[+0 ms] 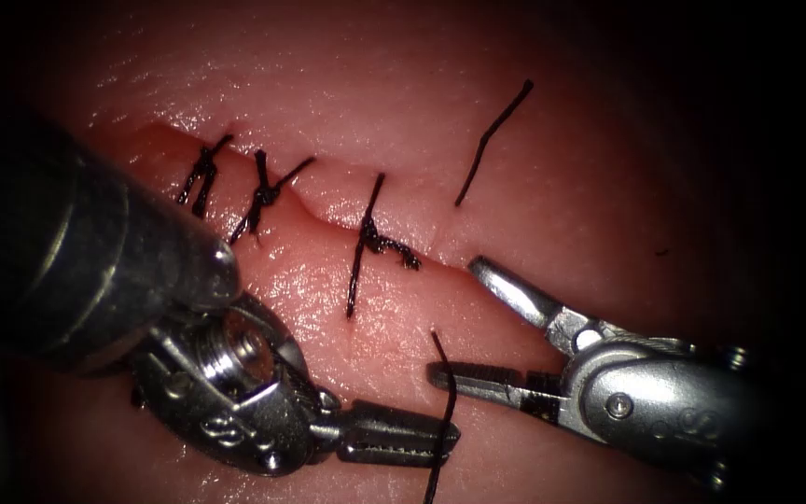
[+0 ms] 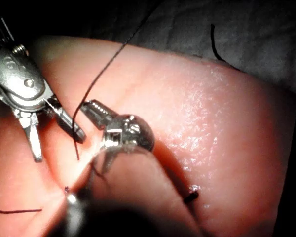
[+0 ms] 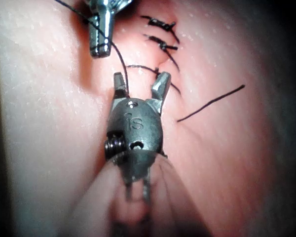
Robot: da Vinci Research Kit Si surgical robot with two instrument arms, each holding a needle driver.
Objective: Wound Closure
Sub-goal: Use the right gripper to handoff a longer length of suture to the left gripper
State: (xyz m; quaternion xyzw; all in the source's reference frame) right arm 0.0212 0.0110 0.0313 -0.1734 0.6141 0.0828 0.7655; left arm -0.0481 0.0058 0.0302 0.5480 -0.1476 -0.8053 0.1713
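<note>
We see tissue (image 1: 534, 177), cut (image 1: 328, 201) with three stitches. Left tool (image 1: 401, 441) shut behind thread (image 1: 444, 411) below the cut; right tool (image 1: 459, 322) jaws spread, empty. Needle: can't tell where.

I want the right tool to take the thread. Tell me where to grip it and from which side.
Grip the thread just above the left tool, whose shut jaws it crosses. There the strand runs nearly upright and free of the tissue. Come from the right: the right tool already stands open beside it, lower jaw almost touching.
</note>
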